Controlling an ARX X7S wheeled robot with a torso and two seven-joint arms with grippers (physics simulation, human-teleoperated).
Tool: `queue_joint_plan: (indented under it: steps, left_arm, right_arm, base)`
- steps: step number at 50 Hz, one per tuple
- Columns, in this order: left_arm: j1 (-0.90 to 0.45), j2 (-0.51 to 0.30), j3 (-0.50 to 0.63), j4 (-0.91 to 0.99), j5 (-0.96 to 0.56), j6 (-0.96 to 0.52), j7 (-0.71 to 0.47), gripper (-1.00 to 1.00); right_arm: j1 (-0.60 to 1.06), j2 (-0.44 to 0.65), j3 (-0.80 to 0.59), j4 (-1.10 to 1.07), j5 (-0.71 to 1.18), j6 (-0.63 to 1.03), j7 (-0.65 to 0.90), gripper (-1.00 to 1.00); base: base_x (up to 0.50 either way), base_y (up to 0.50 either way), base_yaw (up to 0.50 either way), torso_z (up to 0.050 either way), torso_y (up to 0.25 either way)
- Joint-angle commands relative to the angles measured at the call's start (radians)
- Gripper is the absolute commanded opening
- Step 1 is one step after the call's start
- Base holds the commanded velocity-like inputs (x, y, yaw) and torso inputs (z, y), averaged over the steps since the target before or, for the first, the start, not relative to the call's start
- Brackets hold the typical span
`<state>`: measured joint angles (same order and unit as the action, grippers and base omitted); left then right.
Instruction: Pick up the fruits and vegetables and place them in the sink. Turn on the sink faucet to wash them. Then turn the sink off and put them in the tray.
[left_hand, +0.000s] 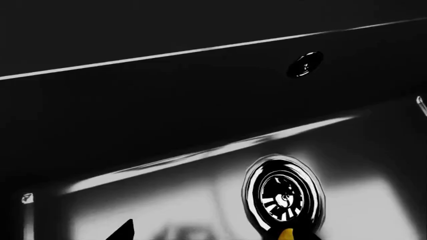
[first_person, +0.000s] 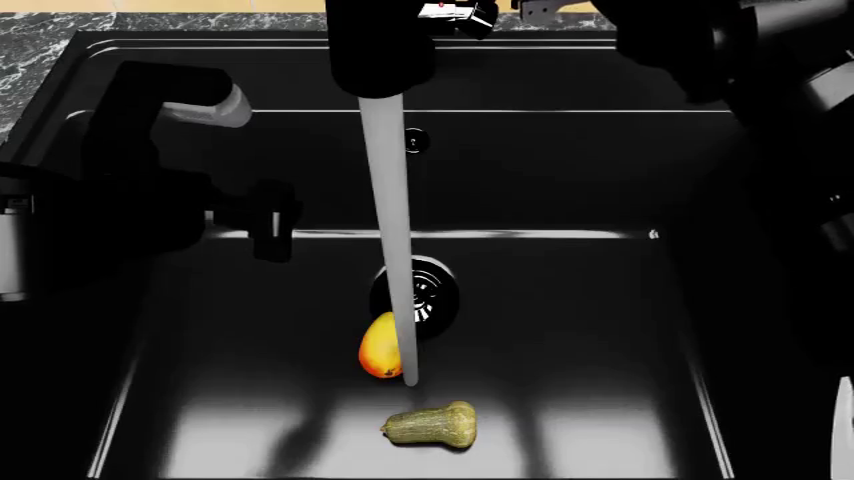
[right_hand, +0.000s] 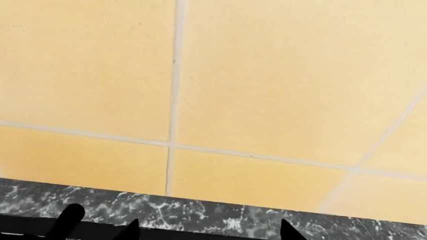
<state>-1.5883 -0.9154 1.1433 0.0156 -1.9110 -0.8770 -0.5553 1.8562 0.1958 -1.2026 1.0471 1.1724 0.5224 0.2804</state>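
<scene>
No text, label, brand, number or sign can be read in any of the three views.
</scene>
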Motion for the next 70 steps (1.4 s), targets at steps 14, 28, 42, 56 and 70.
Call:
queue_joint_plan:
  steps: [14,28,42,56,70]
  left_arm:
    - [0.005,-0.006,-0.005,0.001,0.000,0.003,0.002,1.00]
    - [0.002,-0.011,-0.008,-0.001,-0.002,-0.001,0.006,1.00]
    - [0.011,-0.024,-0.011,0.000,0.004,0.003,0.018,1.00]
    - [0.011,-0.022,-0.013,0.013,-0.006,0.002,0.004,1.00]
    - [-0.003,0.022,-0.001,0.004,-0.012,-0.013,-0.023,1.00]
  right_arm:
    - [-0.006,0.001,-0.006,-0.067,-0.004,-0.004,-0.053,1.00]
    - [0.010,-0.004,-0.015,-0.104,-0.012,0.002,-0.079,1.00]
    - [0.024,-0.032,-0.027,-0.104,-0.026,0.007,-0.098,1.00]
    - [0.025,0.033,-0.004,-0.184,0.010,0.059,-0.049,1.00]
    - [0.024,0.236,0.049,-0.396,0.111,0.181,0.050,1.00]
  base:
    - [0.00,0.00,0.00,0.000,0.000]
    - [0.00,0.00,0.00,0.000,0.000]
    - [0.00,0.00,0.00,0.000,0.000]
    - [0.00,0.00,0.00,0.000,0.000]
    - [0.00,0.00,0.00,0.000,0.000]
